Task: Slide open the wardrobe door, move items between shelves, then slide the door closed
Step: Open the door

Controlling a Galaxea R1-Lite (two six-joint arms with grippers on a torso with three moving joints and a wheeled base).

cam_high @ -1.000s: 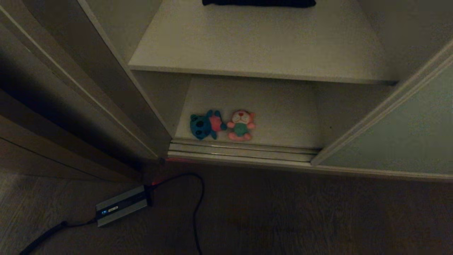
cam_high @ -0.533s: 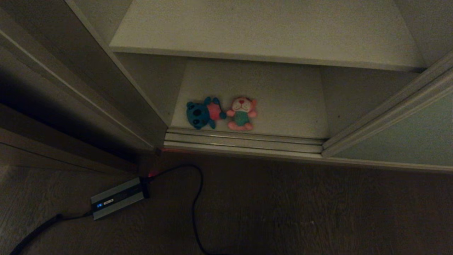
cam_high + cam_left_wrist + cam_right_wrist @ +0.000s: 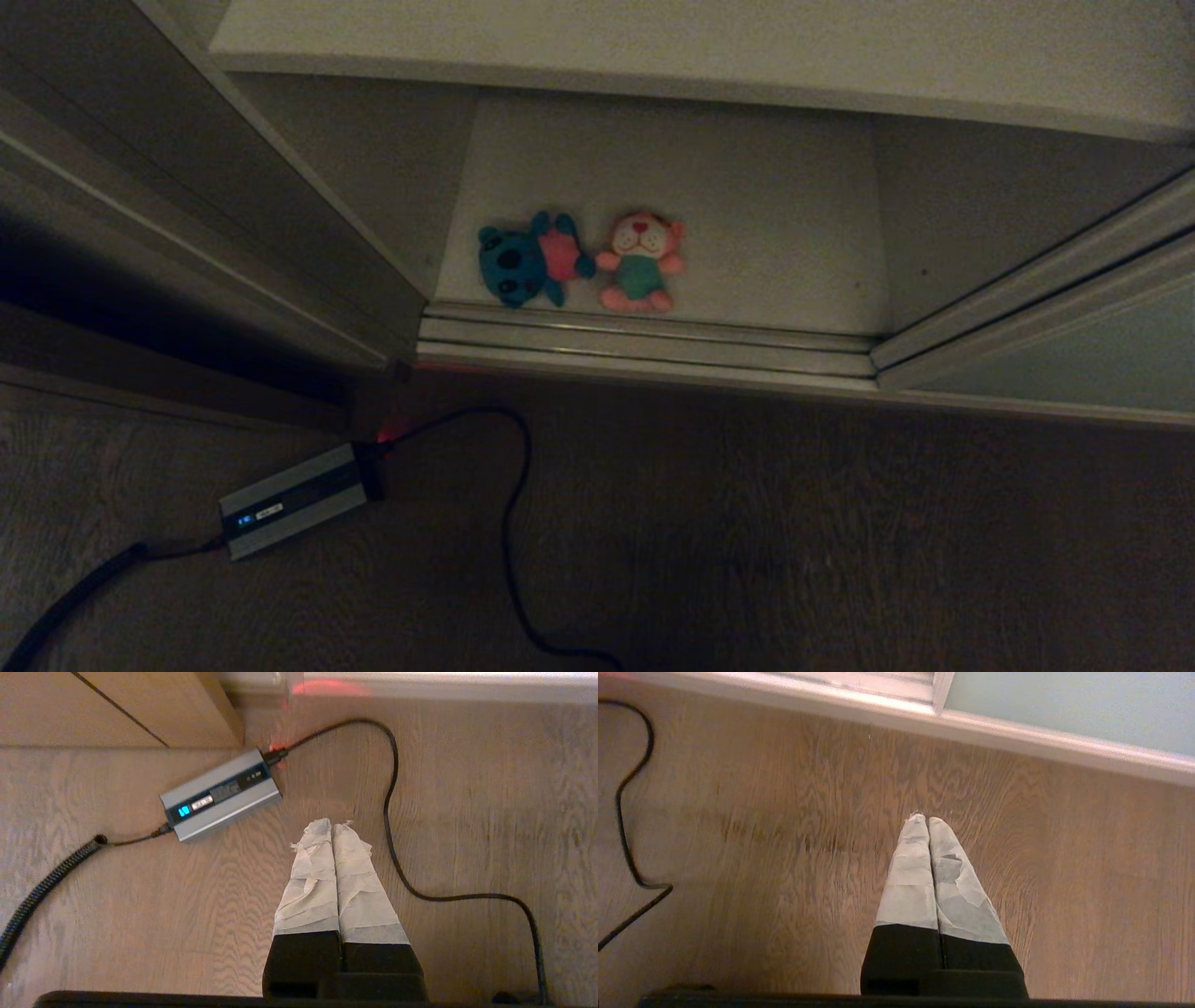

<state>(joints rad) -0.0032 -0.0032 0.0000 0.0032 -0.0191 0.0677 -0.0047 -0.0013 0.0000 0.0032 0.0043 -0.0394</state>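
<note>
Two toys lie side by side near the front edge of the low shelf: the blue toy stretched crosswise, head to the left, the pink toy head inward, feet toward the track. Left gripper and right gripper, both pressed shut and empty, hang over the floor short of the wardrobe; the right looks nearer. The door stands slid right.

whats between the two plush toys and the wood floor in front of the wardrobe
In the head view, only the metal door track lies between the blue plush toy, the pink plush toy and the floor.
</note>
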